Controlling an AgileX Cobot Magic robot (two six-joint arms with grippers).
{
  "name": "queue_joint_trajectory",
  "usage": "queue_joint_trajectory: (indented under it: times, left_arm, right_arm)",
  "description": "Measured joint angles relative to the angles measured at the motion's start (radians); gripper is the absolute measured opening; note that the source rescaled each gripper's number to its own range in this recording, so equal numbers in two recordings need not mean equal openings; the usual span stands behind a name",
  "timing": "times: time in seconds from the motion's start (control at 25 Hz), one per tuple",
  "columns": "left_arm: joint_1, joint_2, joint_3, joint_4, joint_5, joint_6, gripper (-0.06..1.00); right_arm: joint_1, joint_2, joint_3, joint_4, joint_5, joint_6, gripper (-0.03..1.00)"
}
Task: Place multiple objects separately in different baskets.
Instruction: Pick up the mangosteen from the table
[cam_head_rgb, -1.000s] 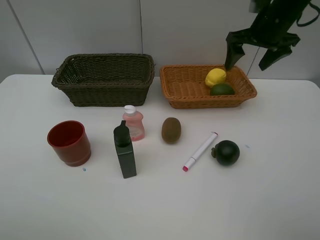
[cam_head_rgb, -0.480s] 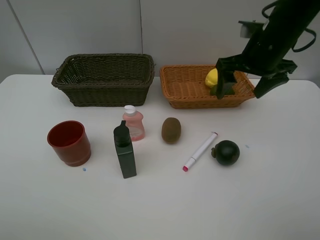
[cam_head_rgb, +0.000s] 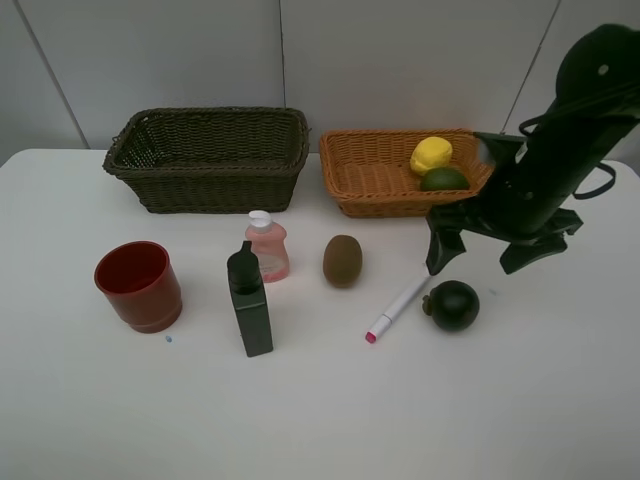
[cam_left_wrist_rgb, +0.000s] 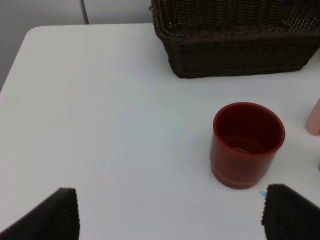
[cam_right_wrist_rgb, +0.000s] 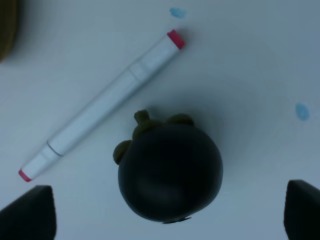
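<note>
1. At the rear of the white table (cam_head_rgb: 90, 400), the dark olive basket (cam_head_rgb: 205, 160) stands beside the shallower orange basket (cam_head_rgb: 375, 175). The right arm (cam_head_rgb: 560, 160) covers the orange basket's right end.
2. The right gripper (cam_head_rgb: 472, 265) hangs with jaws spread wide, holding nothing, above the blackish fruit (cam_head_rgb: 453, 305). One finger hides the upper end of the marker (cam_head_rgb: 398, 303).
3. The left gripper (cam_left_wrist_rgb: 172, 215) is spread wide and empty near the red cup (cam_head_rgb: 138, 285). Only its fingertips show.
4. The dark green bottle (cam_head_rgb: 249, 300) stands upright just in front of the pink bottle (cam_head_rgb: 267, 247).
5. The kiwi (cam_head_rgb: 342, 260) lies between pink bottle and marker.
6. The lemon (cam_head_rgb: 431, 154) and lime (cam_head_rgb: 444, 179) lie together inside the orange basket.
</note>
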Motion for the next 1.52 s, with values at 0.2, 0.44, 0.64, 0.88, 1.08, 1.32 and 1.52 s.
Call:
queue_joint_trajectory:
  times: [0.2,0.44,0.64,0.88,1.08,1.32,1.52]
  left_arm:
    - [0.0,0.0,0.0,0.0,0.0,0.0,0.95]
    - [0.0,0.0,0.0,0.0,0.0,0.002,0.95]
    - [0.0,0.0,0.0,0.0,0.0,0.002,0.95]
    - [0.0,0.0,0.0,0.0,0.0,0.002,0.95]
    - [0.0,0.0,0.0,0.0,0.0,0.002,0.95]
    - [0.0,0.0,0.0,0.0,0.0,0.002,0.95]
    - [0.0,0.0,0.0,0.0,0.0,0.002,0.95]
  right_arm:
    - [0.028,0.0,0.108,0.036,-0.123,0.001,1.0]
    - [0.056,0.026,0.128,0.046,-0.188,0.001,1.0]
    - [0.057,0.095,0.128,0.047,-0.197,0.001,1.0]
    - [0.057,0.144,0.128,0.048,-0.236,0.001,1.0]
    - [0.057,0.145,0.128,0.049,-0.259,0.001,1.0]
    - [0.057,0.145,0.128,0.049,-0.262,0.001,1.0]
    - [0.057,0.145,0.128,0.049,-0.263,0.001,0.99]
